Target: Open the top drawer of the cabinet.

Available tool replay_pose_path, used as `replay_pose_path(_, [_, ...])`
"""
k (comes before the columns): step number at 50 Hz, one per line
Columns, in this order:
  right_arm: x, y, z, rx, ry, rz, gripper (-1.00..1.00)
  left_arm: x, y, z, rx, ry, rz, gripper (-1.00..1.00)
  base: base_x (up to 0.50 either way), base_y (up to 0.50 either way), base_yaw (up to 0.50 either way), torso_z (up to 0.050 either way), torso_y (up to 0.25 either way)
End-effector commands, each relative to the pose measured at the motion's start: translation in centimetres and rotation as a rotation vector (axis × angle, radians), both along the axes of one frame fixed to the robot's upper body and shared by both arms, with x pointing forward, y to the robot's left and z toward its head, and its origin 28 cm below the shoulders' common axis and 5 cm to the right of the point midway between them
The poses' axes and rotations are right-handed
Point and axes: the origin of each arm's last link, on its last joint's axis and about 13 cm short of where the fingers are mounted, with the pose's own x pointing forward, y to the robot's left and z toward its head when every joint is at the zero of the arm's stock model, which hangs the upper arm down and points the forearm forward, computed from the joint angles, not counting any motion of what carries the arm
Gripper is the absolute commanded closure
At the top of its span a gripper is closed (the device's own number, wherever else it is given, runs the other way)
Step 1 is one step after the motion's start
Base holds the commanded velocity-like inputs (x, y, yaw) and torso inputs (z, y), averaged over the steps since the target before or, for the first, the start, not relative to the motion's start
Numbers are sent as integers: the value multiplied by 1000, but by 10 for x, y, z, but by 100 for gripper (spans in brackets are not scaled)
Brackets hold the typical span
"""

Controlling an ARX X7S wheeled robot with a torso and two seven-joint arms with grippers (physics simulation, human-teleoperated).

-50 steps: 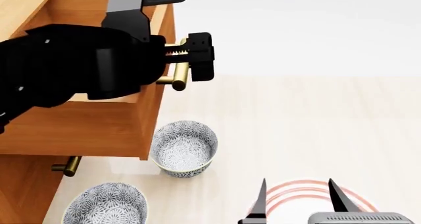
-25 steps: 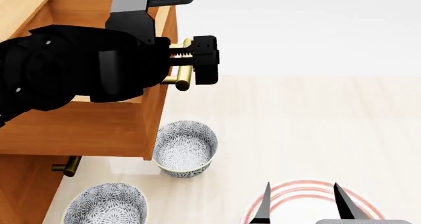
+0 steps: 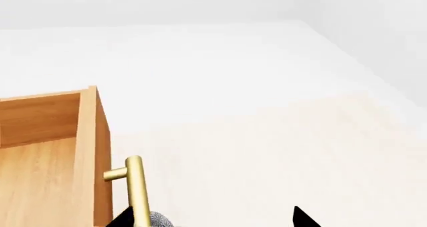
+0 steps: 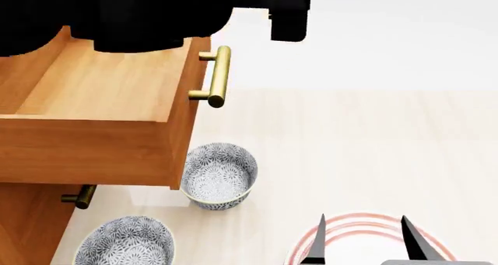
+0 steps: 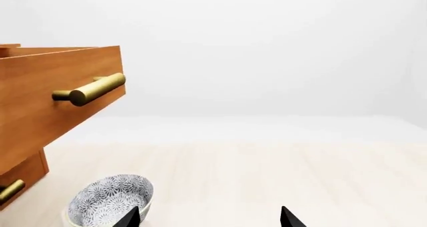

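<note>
Your top drawer [image 4: 101, 101] stands pulled well out of the cabinet [image 4: 27, 224], its pale wooden inside open to the head view and its brass handle [image 4: 218, 76] bare, with nothing gripping it. Your left gripper [image 4: 290, 11] hangs above the handle and clear of it, at the top of the head view; in its own wrist view 2 dark fingertips [image 3: 303, 219] show spread apart with nothing between them. Your right gripper [image 4: 362, 241] sits low at the near edge, its 2 pointed fingers parted and empty over a pink-ringed plate [image 4: 350, 224]. A patterned bowl [image 4: 218, 174] stands on the table just below the drawer's front corner, and a second bowl [image 4: 125, 241] lies nearer you, beside a lower drawer's handle [image 4: 80, 196].
</note>
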Motion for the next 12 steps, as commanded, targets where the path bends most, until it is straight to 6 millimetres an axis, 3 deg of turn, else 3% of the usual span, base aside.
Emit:
replay_pose_path(1, [-5, 2, 7, -4, -18, 4, -100, -40, -10, 65, -62, -156, -121, -100, 0, 0, 0, 0, 0])
replay_pose_path(6, [-9, 2, 11, 0, -32, 4, -100, -55, 7, 80, -67, -199, -123, -100, 0, 0, 0, 0, 0])
replay_pose_path(12, [-16, 3, 15, -2, -45, 7, -100, -78, 32, 84, 7, -309, -92, -100, 0, 0, 0, 0, 0])
